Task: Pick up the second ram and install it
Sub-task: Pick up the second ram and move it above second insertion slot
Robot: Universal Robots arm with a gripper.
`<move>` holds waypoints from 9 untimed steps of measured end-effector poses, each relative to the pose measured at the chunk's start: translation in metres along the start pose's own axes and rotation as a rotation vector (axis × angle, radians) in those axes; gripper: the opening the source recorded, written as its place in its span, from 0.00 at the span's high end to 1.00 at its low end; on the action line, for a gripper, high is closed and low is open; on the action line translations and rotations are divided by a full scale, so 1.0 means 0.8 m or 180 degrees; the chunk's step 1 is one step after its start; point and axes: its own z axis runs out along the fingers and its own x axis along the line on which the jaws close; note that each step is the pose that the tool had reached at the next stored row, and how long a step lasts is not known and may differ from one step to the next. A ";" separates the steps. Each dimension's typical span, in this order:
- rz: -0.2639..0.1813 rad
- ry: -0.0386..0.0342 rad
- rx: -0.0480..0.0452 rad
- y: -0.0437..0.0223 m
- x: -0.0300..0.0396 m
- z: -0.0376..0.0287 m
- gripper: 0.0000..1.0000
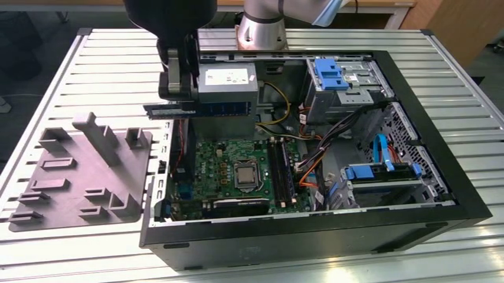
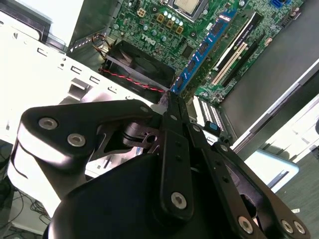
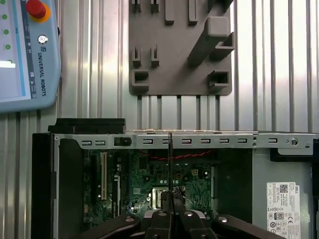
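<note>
The second ram (image 1: 214, 109) is a narrow dark stick with small chips, held level above the open computer case's rear corner, at the exterior view's left. My gripper (image 1: 179, 105) is shut on it near the middle. In the second wrist view the stick (image 2: 202, 52) juts from the closed fingers (image 2: 172, 122) over the motherboard. The first wrist view has the stick edge-on as a thin line (image 3: 170, 169) above the gripper (image 3: 172, 215). The long black memory sockets (image 1: 281, 174) lie on the green motherboard (image 1: 224, 162), below and toward the exterior view's right of the stick.
A gray plastic fixture (image 1: 79, 174) with raised blocks lies on the slatted table beside the case (image 1: 315, 236). Inside the case are a power supply (image 1: 226, 82), blue drive brackets (image 1: 331, 73) and loose cables (image 1: 315, 165). A teach pendant (image 3: 25, 50) rests on the table to the left of the fixture (image 3: 179, 50) in the first wrist view.
</note>
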 end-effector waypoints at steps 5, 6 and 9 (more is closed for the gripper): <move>0.0000 -0.0035 -0.0023 -0.0025 -0.0001 -0.0001 0.88; 0.0000 -0.0040 -0.0025 -0.0030 -0.0001 0.0000 0.88; 0.0000 -0.0051 -0.0037 -0.0051 0.0000 -0.0001 0.88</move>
